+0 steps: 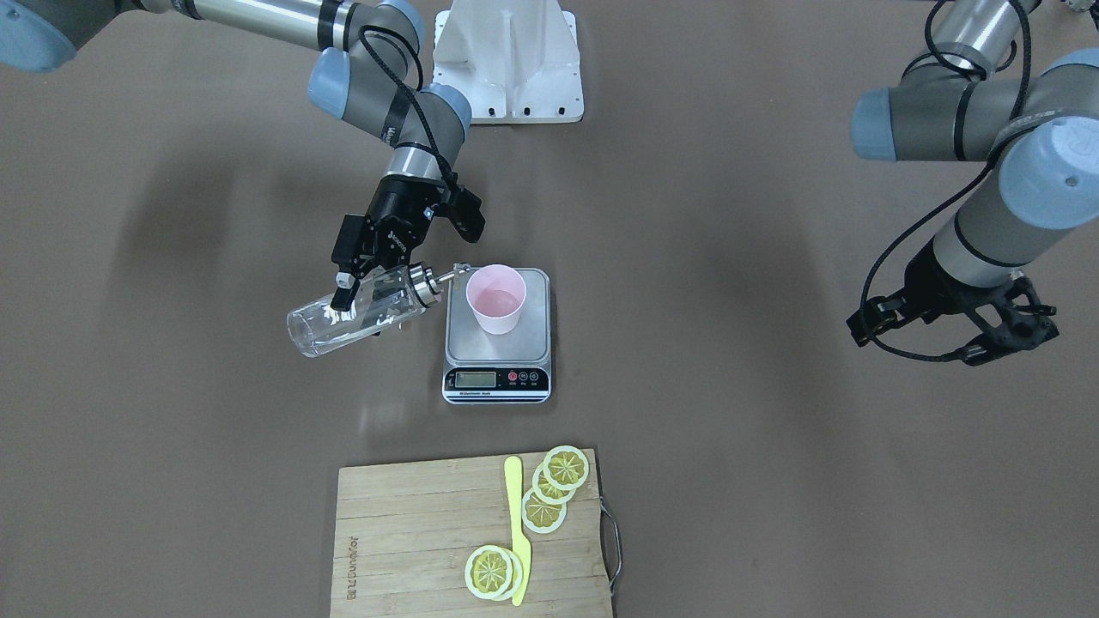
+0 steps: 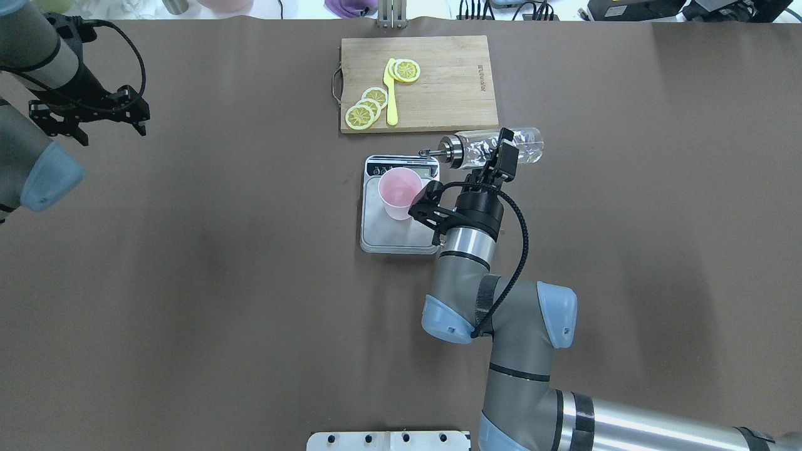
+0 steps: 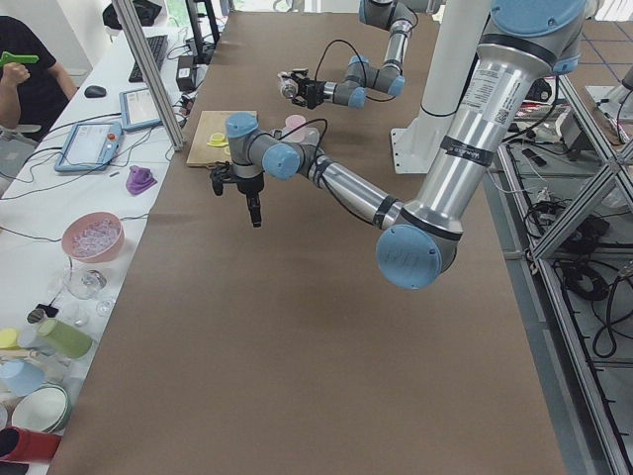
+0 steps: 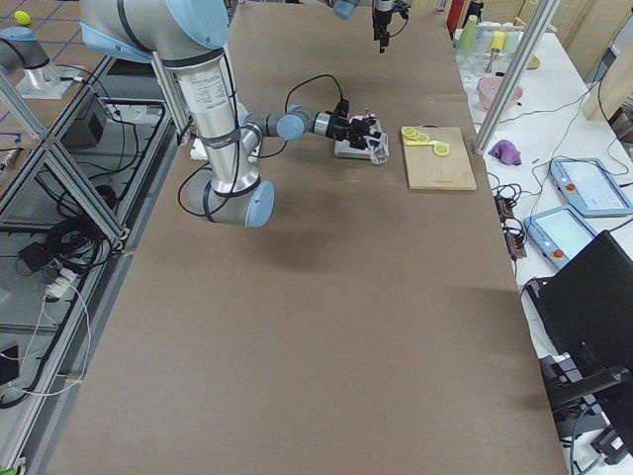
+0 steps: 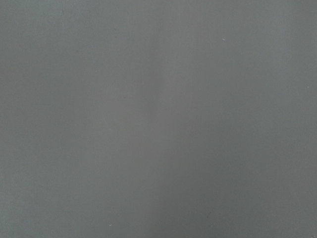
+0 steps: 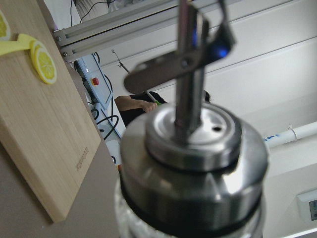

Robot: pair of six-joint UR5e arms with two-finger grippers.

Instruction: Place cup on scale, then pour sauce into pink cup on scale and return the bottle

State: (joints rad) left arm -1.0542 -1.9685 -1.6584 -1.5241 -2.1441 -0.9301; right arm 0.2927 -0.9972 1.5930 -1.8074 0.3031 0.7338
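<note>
The cup [image 1: 495, 298] stands upright on the steel platform of the scale [image 1: 534, 345], which sits near the middle of the table [image 1: 773, 472], a little toward the operators' edge. So the first step is done and you are in the pour.

The bottle [image 1: 361, 311] lies almost level beside the scale, off the table. Its metal spout [image 1: 453, 273] points at the cup's rim and just reaches it. The right tool [image 1: 345, 290] is clamped across the glass body. Whether sauce is running, or how much is in the cup, can't be made out.

Next, I judge you need to tip the base a little higher with the spout kept over the cup's mouth. Then right the bottle and set it back down.

The left tool [image 1: 953, 330] hangs with its jaws apart over the table, holding nothing.
</note>
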